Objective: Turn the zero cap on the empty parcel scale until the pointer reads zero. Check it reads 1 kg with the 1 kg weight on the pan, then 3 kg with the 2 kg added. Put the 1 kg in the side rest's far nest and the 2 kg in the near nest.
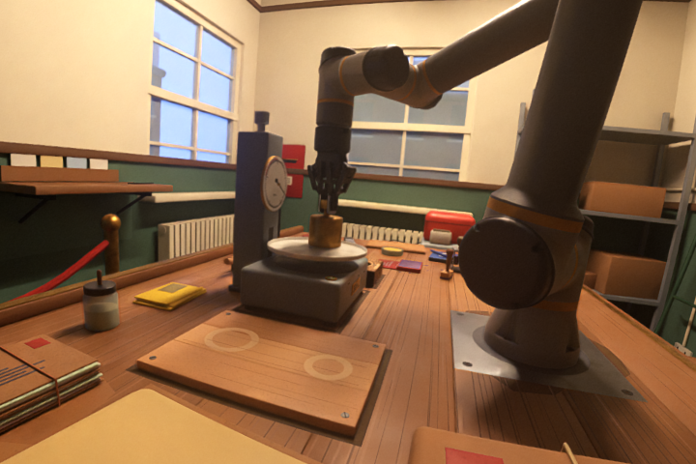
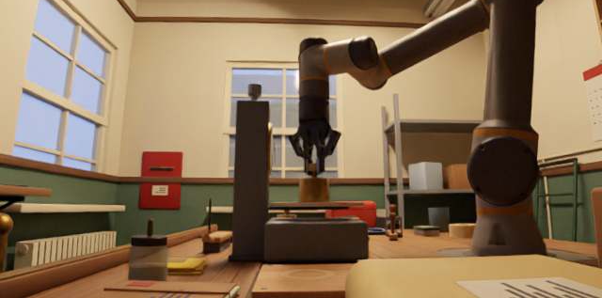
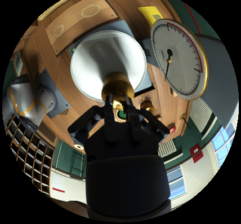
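Note:
My gripper (image 1: 327,207) (image 2: 312,169) (image 3: 118,104) points straight down over the far side of the parcel scale's pan (image 1: 316,249) (image 3: 108,63). A brass weight (image 1: 325,230) (image 2: 314,189) (image 3: 117,87) stands upright on the pan, and its top knob is clamped in my closed gripper. The scale (image 1: 303,284) (image 2: 315,239) has a tall column with a round dial (image 1: 275,183) (image 3: 178,59) and a zero cap (image 1: 261,119) (image 2: 254,91) on top. In the wrist camera a second brass weight (image 3: 147,105) sits on the bench beyond the scale. The side rest (image 1: 264,364) (image 3: 79,19) lies in front of the scale with two ring nests, both empty.
The arm's base (image 1: 530,306) (image 2: 505,194) stands right of the scale on a metal plate. A jar (image 1: 100,306), a yellow pad (image 1: 169,295) and bundled envelopes (image 1: 26,377) lie to the left. A red box (image 1: 449,224) and small items sit behind the scale.

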`<state>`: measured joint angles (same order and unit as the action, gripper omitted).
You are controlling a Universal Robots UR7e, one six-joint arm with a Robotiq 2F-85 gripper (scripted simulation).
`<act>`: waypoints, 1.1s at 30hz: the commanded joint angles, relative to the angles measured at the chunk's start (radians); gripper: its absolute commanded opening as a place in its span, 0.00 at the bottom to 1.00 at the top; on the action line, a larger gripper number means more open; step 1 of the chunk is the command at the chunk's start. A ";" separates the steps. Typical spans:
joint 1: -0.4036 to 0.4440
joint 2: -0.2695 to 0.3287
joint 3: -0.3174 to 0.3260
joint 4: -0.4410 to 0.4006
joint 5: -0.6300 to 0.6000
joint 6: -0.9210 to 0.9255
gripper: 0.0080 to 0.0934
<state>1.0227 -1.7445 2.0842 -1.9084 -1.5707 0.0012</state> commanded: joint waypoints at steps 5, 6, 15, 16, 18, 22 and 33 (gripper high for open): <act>0.000 -0.007 -0.014 0.013 0.000 0.000 0.00; 0.000 -0.008 -0.017 0.017 0.000 0.000 0.00; 0.000 -0.017 -0.038 0.041 0.000 0.000 0.00; 0.000 -0.018 -0.039 0.043 0.000 0.000 0.00; 0.000 -0.018 -0.040 0.044 0.000 0.000 0.00; 0.000 -0.019 -0.041 0.045 0.000 0.000 0.00; 0.000 -0.046 -0.141 0.168 0.000 0.000 0.00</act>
<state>1.0227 -1.7863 1.9478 -1.7326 -1.5708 0.0013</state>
